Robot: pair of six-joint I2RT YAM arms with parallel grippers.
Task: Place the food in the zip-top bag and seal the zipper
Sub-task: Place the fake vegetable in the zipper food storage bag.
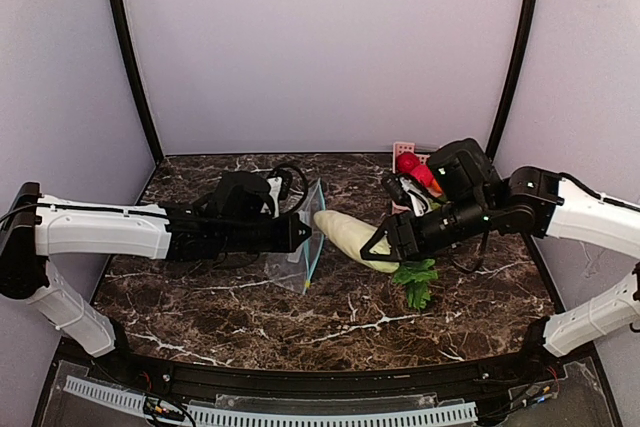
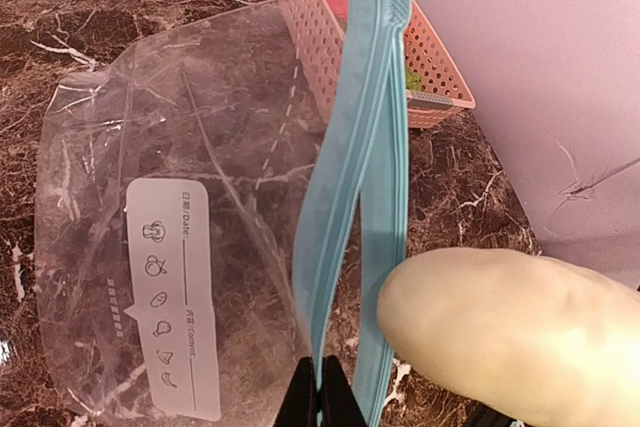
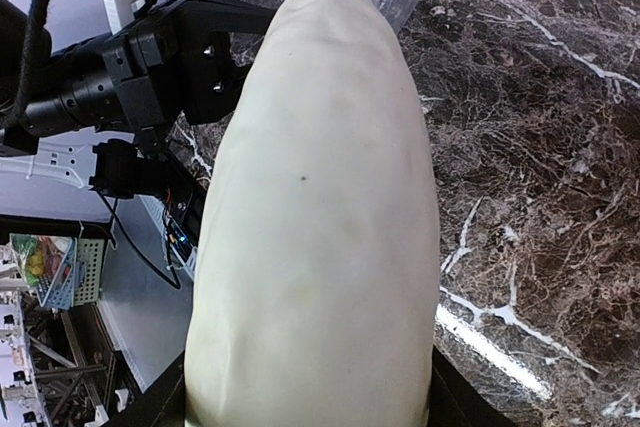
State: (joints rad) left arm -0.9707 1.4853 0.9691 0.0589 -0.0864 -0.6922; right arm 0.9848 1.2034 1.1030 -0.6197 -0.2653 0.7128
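- Gourd [image 1: 350,237]: long axis runs from the right gripper [image 1: 385,245] up and left, with the free tip just beside the zipper [image 1: 316,232].
- Surface: smooth, pale whitish-green, with a rounded end.
- Right gripper: jaws spread wide, clamped on the gourd's rear end above the marble table [image 1: 200,297].
- Left gripper [image 1: 300,237]: closed tight, pinching the zipper and holding the clear zip-top bag [image 1: 295,262] on edge.
- Leafy green [image 1: 415,277]: lies below the right gripper.
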